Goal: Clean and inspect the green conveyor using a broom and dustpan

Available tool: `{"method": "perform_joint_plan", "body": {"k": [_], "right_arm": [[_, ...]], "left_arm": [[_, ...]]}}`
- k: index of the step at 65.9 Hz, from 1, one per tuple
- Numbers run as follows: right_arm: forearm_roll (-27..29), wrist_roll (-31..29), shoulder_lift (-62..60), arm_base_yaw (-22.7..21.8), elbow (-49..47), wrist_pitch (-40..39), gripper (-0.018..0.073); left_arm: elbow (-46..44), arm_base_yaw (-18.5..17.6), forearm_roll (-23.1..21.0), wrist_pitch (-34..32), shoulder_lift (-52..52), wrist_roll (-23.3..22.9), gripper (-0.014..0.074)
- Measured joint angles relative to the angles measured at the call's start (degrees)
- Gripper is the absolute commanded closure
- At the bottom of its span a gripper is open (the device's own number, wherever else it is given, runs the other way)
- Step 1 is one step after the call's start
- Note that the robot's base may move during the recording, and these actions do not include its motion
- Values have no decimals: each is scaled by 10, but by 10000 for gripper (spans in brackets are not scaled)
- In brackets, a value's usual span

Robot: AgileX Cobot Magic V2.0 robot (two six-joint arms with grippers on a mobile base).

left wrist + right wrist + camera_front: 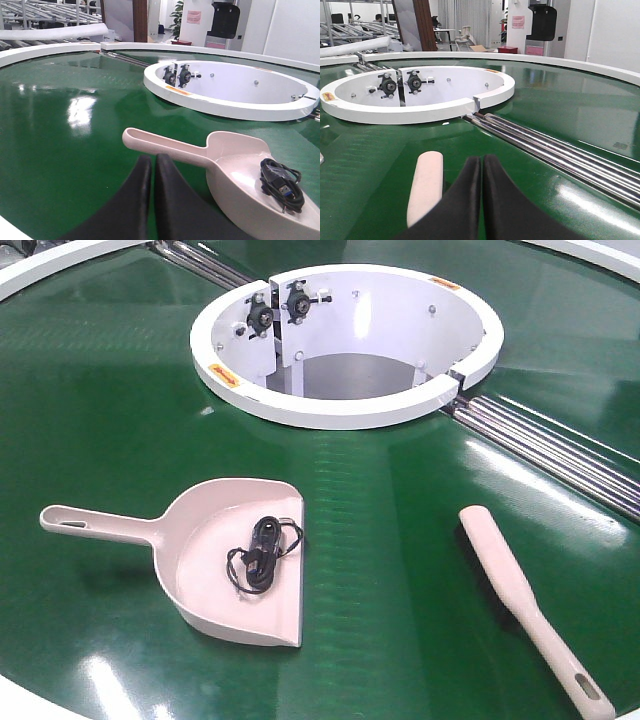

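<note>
The green conveyor (380, 500) fills the front view as a glossy belt. The pale dustpan (205, 570) lies on it at the left, handle pointing left, with a coiled black cable (262, 555) inside. The broom (525, 605) lies at the right, handle toward the near right. In the left wrist view my left gripper (152, 159) is shut and empty, just short of the dustpan's handle (165, 146). In the right wrist view my right gripper (482, 161) is shut and empty, beside the broom (426, 185) at its left. Neither gripper shows in the front view.
The white ring-shaped central housing (345, 412) stands at the back middle. Metal rollers (560, 455) run from it toward the right, and also show in the right wrist view (555, 150). The conveyor's white rim (30, 700) curves along the near left edge.
</note>
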Motion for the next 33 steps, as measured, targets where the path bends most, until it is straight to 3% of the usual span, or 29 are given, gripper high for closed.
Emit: {"method": "perform_joint_plan", "body": {"k": [33], "right_arm": [[0,0,0,0,0,0,569]], "left_arm": [[0,0,0,0,0,0,604]]}}
